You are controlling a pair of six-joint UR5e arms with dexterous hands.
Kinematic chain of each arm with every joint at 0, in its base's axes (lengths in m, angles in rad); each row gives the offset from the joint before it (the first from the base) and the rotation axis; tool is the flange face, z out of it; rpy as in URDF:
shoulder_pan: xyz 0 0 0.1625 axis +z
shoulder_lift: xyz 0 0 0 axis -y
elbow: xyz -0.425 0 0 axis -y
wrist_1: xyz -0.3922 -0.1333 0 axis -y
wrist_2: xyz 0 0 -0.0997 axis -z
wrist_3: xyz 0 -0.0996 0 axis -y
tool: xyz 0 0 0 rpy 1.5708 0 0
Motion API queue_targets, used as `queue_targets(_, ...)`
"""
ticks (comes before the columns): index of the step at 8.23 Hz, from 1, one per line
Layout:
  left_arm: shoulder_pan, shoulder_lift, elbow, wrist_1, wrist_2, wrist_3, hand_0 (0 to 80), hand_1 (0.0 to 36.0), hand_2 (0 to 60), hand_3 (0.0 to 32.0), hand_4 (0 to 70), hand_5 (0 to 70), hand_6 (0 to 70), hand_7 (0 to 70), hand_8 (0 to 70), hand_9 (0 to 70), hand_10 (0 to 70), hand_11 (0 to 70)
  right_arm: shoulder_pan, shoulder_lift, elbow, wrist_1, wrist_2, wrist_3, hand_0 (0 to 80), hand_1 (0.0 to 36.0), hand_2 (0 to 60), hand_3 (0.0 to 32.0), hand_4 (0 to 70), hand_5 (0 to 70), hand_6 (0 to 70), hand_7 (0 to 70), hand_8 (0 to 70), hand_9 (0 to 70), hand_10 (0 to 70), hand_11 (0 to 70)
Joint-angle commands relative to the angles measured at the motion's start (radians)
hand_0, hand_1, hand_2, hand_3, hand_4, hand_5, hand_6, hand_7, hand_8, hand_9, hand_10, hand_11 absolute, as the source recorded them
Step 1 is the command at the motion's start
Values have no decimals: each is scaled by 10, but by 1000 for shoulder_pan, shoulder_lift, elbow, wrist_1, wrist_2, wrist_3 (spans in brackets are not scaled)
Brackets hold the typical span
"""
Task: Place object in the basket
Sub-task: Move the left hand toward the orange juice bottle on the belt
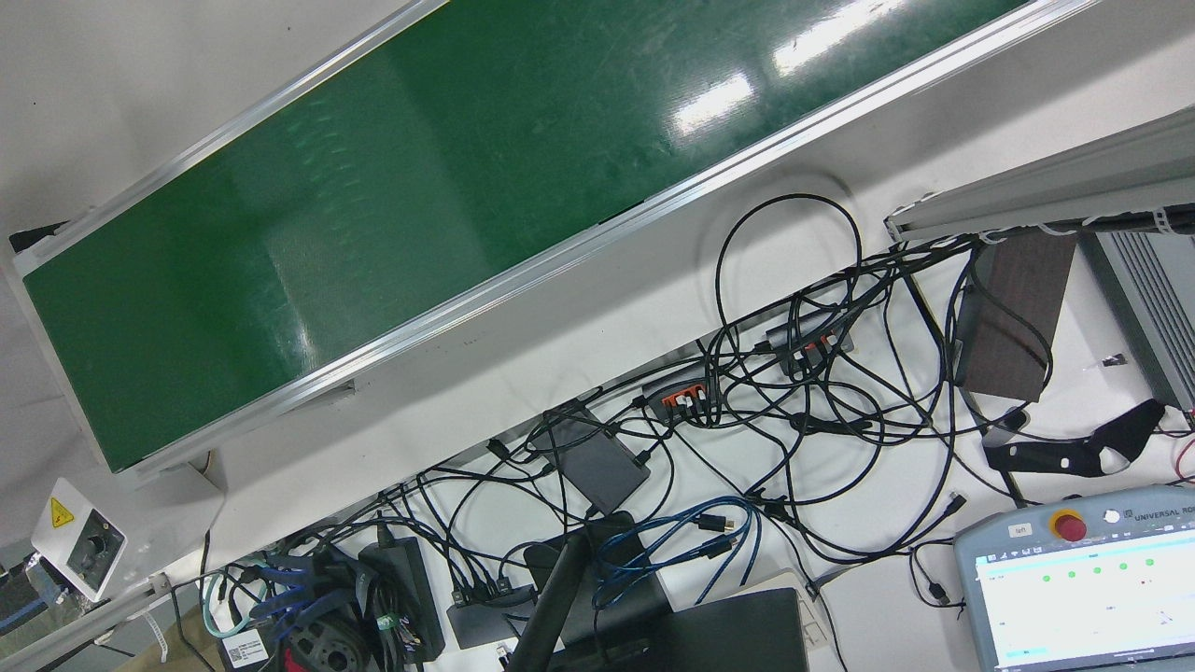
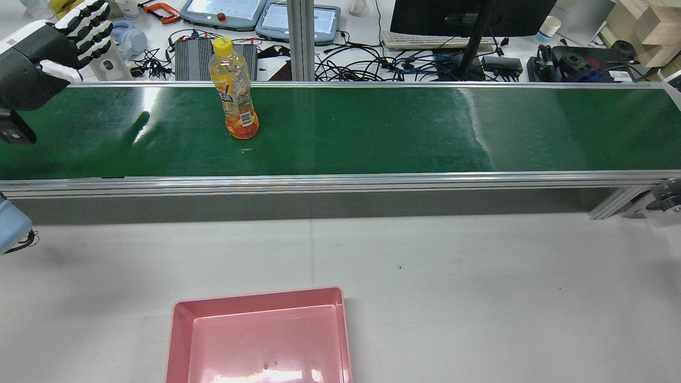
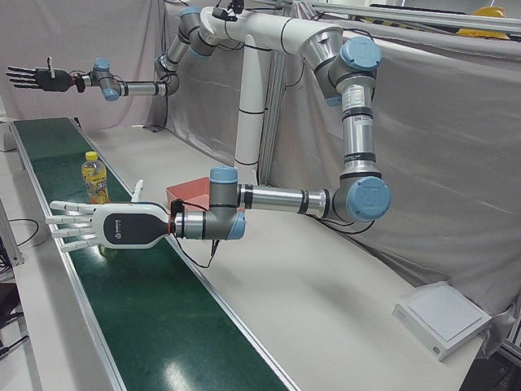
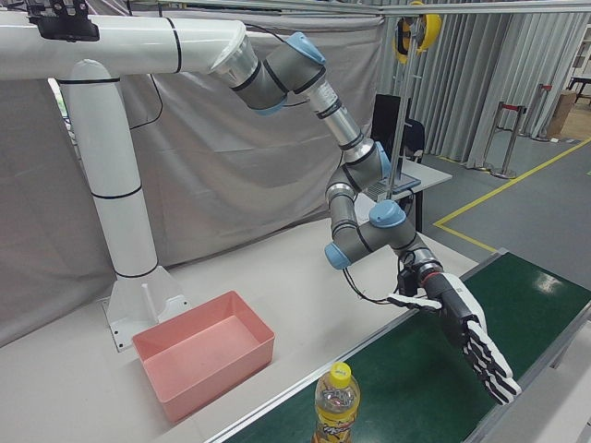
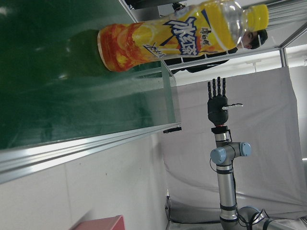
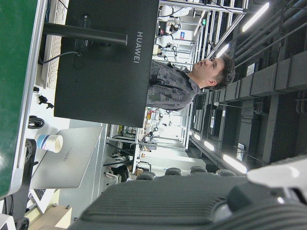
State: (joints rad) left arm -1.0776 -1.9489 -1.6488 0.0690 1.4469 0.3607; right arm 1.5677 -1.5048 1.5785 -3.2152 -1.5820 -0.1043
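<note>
Bottle (image 2: 234,90) upright on belt (image 2: 372,127), prob. full, so heavyish w/ slick rigid plastic—grab mid-label; left hand (image 3: 98,226) splayed wide, empty, right hand (image 3: 37,78) also spread, holding nothing.

Left arm (image 3: 277,198): forearm level, elbow bent, reaching out from the pedestal side across the near edge of the conveyor (image 2: 372,127). Left hand (image 3: 89,228): held on edge above the belt near its left end, fingers (image 3: 65,220) straight and spread, pointing toward the far edge. It holds nothing and touches nothing.

Right arm (image 3: 134,88): stretched out level and high. Right hand (image 3: 37,77): raised well above the belt at the conveyor's other end, dark palm showing, fingers straight and apart. It is empty. The two hands are well apart.
</note>
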Motion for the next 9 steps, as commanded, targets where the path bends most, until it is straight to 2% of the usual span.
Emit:
queue_targets(1, 30, -4, 6, -15, -43, 0, 468, 16, 0, 92, 0, 68, 0, 0, 30, 0, 13, 26, 0, 0, 0, 0, 0, 0, 0, 0, 0, 0, 0, 0, 0, 0, 0, 0, 0, 0)
queue_targets(2, 30, -4, 6, -11, -77, 0, 459, 10, 0, 96, 0, 71, 0, 0, 36, 1, 19, 35, 0, 0, 0, 0, 0, 0, 0, 0, 0, 0, 0, 0, 0, 0, 0, 0, 0, 0)
queue_targets(4, 30, -4, 1, 15, -71, 7, 470, 22, 0, 64, 0, 84, 0, 0, 38, 5, 20, 37, 0, 0, 0, 0, 0, 0, 0, 0, 0, 0, 0, 0, 0, 0, 0, 0, 0, 0)
queue_targets(5, 42, -4, 1, 11, -66, 9, 473, 24, 0, 70, 0, 81, 0, 0, 35, 2, 18, 34, 0, 0, 0, 0, 0, 0, 0, 0, 0, 0, 0, 0, 0, 0, 0, 0, 0, 0)
queue_targets(9, 76, -2, -2, -8, -62, 9, 470, 19, 0, 126, 0, 74, 0, 0, 40, 5, 16, 31, 0, 0, 0, 0, 0, 0, 0, 0, 0, 0, 0, 0, 0, 0, 0, 0, 0, 0)
